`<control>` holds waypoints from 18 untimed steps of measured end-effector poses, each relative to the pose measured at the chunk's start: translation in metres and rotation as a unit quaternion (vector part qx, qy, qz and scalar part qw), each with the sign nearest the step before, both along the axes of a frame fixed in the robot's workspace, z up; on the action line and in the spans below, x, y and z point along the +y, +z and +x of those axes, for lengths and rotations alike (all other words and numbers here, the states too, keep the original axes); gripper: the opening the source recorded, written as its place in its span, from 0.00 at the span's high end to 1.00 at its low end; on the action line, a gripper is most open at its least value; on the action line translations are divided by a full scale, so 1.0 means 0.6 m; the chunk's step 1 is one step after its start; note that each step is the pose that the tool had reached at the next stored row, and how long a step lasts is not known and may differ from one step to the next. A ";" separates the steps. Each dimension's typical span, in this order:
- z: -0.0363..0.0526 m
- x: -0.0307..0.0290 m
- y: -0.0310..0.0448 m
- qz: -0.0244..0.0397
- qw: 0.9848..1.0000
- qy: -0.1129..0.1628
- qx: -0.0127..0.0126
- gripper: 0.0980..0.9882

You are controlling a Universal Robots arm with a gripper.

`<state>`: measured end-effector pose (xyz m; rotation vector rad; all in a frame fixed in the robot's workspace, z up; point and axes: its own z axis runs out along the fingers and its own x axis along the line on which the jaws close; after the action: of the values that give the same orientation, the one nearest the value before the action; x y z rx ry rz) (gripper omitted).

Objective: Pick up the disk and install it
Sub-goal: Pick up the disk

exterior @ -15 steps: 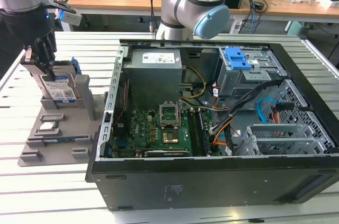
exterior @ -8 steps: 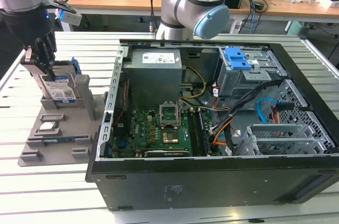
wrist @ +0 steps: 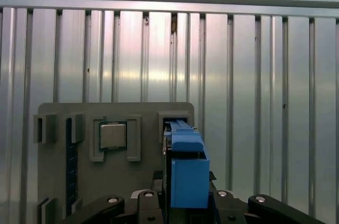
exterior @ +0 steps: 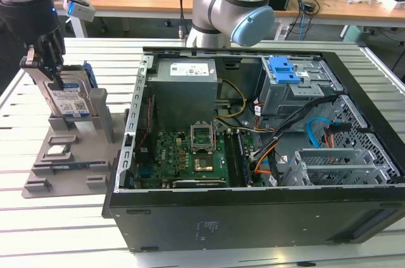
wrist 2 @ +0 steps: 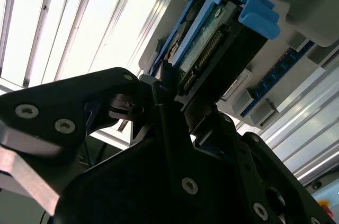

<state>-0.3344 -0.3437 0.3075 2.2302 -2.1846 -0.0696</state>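
gripper (exterior: 54, 78) pinches disk (exterior: 71, 104) by its top edge, upright in grey stand (exterior: 101, 122); so high a hold could slip, or a tilted disk could jam against stand.

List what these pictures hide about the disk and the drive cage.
1. Exterior view: the lower part of the disk is hidden inside the grey holder.
2. Exterior view: the claw covers the disk's top corner.
3. First wrist view: the disk stands edge-on, label face turned away.
4. Exterior view: the metal walls screen the inside of the drive cage.
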 end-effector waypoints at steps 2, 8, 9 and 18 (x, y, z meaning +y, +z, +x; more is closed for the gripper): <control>0.000 0.0011 0.005 0.000 1.000 0.000 0.000 0.70; 0.000 0.0041 0.018 0.000 1.000 0.000 0.000 0.70; 0.000 0.0046 0.020 0.000 1.000 0.000 0.000 0.70; 0.001 0.0102 0.051 0.000 1.000 0.000 0.000 0.70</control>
<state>-0.3340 -0.3375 0.3383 2.2302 -2.1845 -0.0696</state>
